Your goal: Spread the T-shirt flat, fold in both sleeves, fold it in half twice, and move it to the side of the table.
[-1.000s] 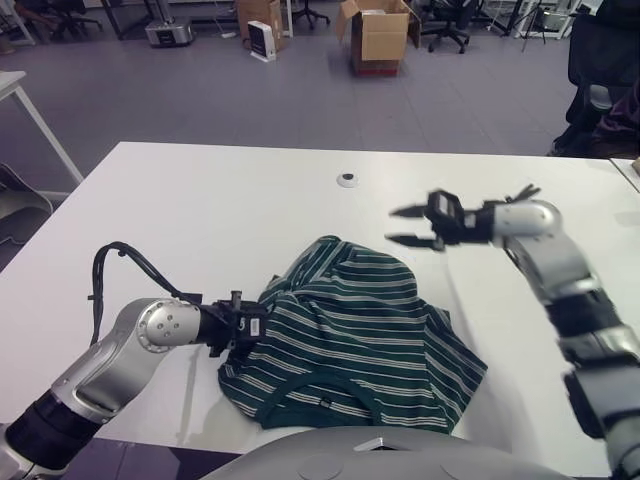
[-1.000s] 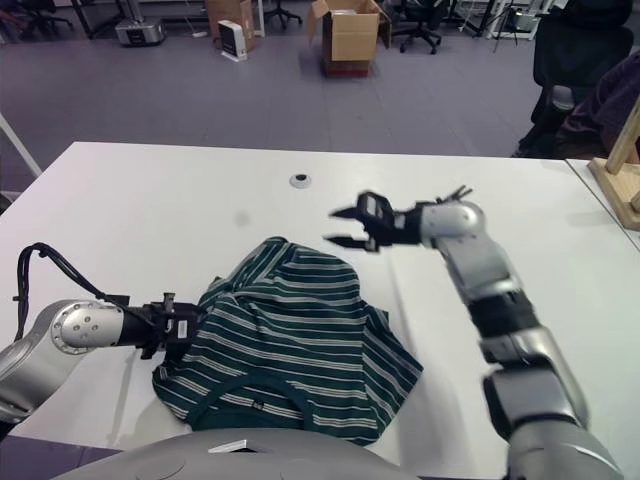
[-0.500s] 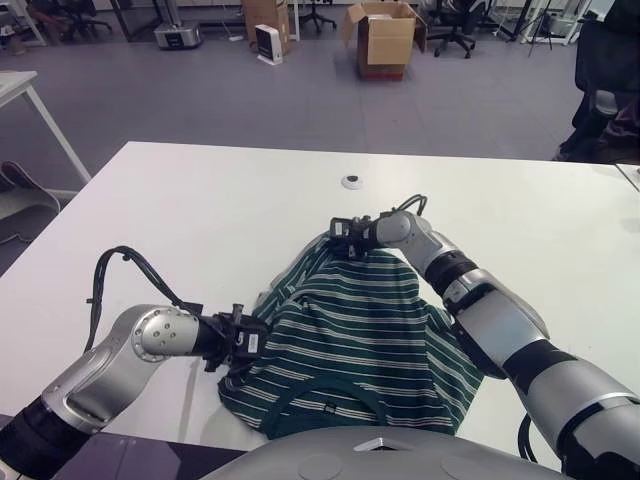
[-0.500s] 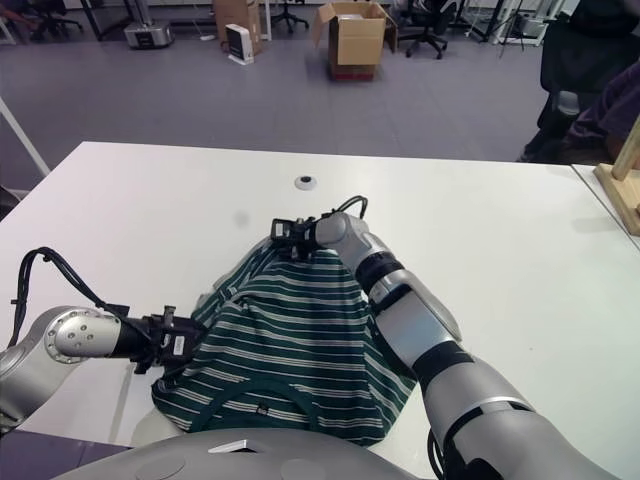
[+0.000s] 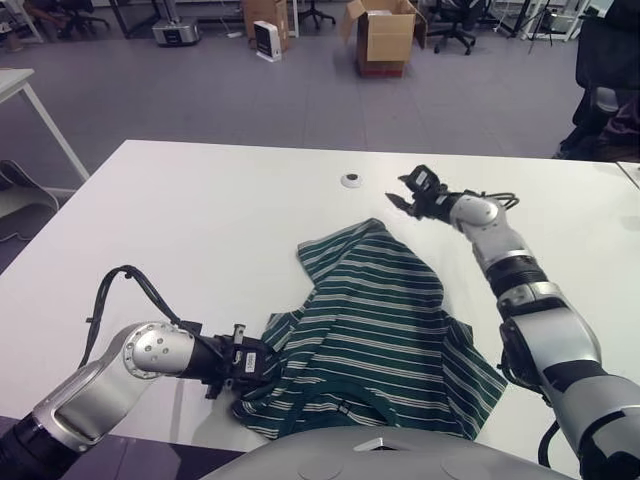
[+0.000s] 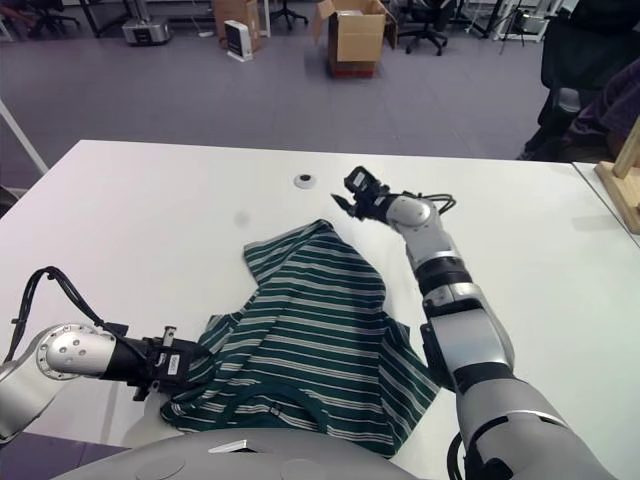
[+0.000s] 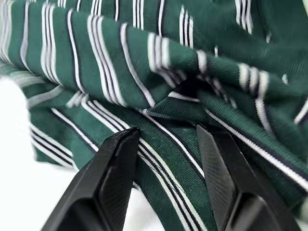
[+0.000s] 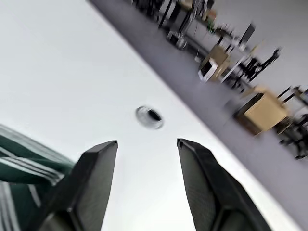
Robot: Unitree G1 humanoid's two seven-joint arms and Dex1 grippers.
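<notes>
The green striped T-shirt lies crumpled in the middle of the white table, with one corner stretched toward the far side. My left gripper rests on the table at the shirt's near left edge. In the left wrist view it stands open, with striped fabric lying between and beyond its fingers. My right gripper hovers open above the table just past the shirt's far corner, holding nothing. Bare table and floor show between its fingers.
A small round cable grommet sits in the table beyond the shirt, close to the right gripper. The table has bare room left, right and behind the shirt. Cardboard boxes and office chairs stand on the floor far behind.
The right gripper went down to the shirt's far edge, drew it away from me, let go and rose. The shirt now reaches farther back. The left gripper shifted slightly nearer.
</notes>
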